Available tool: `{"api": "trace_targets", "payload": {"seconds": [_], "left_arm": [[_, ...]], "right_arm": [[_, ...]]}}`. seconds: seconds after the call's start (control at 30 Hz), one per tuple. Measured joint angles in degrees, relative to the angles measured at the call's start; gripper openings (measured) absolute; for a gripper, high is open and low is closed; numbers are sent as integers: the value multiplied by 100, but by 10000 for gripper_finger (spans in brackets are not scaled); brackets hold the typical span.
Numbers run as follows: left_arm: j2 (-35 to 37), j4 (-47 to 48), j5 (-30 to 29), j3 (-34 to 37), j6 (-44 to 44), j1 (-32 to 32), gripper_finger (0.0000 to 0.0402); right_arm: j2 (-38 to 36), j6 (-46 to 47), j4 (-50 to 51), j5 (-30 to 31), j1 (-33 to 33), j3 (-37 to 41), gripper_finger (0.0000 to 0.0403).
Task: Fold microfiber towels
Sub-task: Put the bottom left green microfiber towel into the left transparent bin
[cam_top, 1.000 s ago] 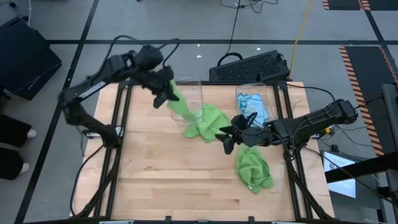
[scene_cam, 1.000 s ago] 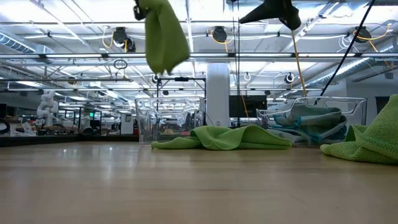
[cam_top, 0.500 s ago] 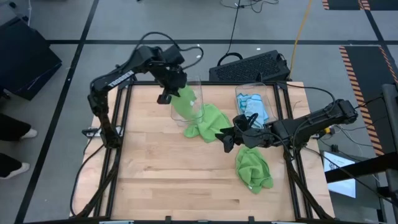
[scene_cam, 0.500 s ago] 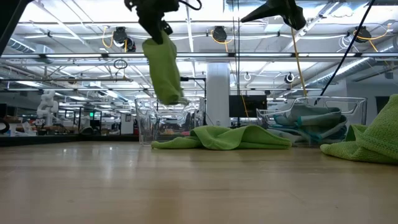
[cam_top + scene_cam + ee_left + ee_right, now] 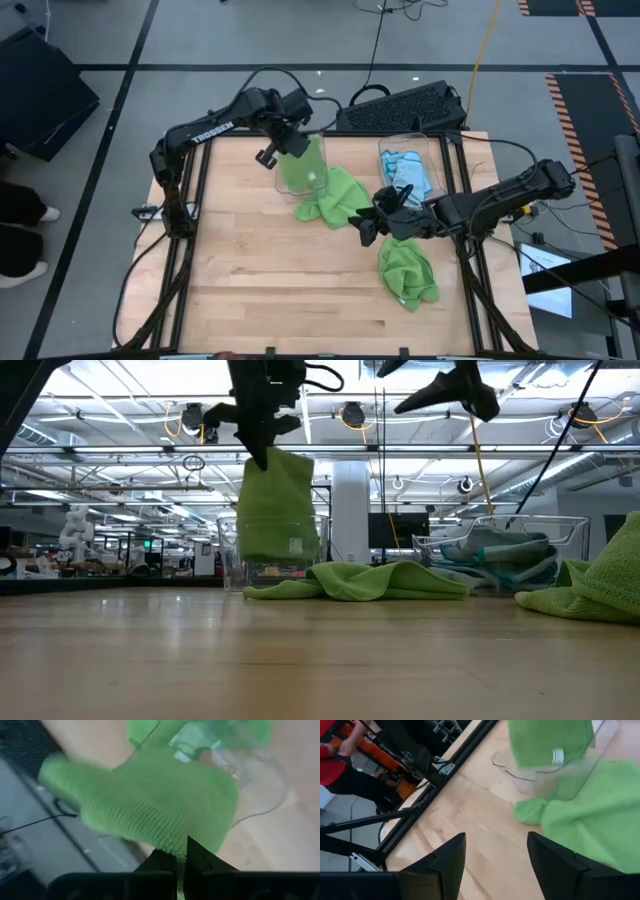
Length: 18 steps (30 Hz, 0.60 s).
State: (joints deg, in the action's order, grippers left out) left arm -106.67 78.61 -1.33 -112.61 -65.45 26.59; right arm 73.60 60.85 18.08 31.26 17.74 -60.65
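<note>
HIGH: left pincer [image 5: 283, 137] clamped on folded green towel [image 5: 303, 167] hanging over clear bin [image 5: 300, 162], far desk [image 5: 250, 270] edge | LOW: towel long axis vertical, lower end below bin rim, inside bin | RIGHT WRIST: right pincer [image 5: 495, 857] part-open, empty, above desk, loose towel [image 5: 590, 815] just beyond

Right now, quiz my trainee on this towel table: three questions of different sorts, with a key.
1. True or false: the left gripper holds a lime green towel over the clear bin.
2. Which gripper is open with nothing in it: A left, B right?
3. Fill in: the far right bin holds light ____ towels.

Key: 1 true; 2 B; 3 blue.
</note>
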Motion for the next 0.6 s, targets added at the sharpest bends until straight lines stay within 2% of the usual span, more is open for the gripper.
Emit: {"api": "trace_targets", "payload": {"seconds": [0.13, 0.4, 0.6], "left_arm": [[2, -25, -167, 30, -180, 1, 0], [11, 349, 28, 32, -201, -198, 0], [23, 429, 808, 102, -217, -415, 0]], "right_arm": [[4, 138, -86, -255, 1, 159, 203], [2, -101, -325, -301, 0, 229, 203], [2, -288, -307, -294, 0, 229, 203]]}}
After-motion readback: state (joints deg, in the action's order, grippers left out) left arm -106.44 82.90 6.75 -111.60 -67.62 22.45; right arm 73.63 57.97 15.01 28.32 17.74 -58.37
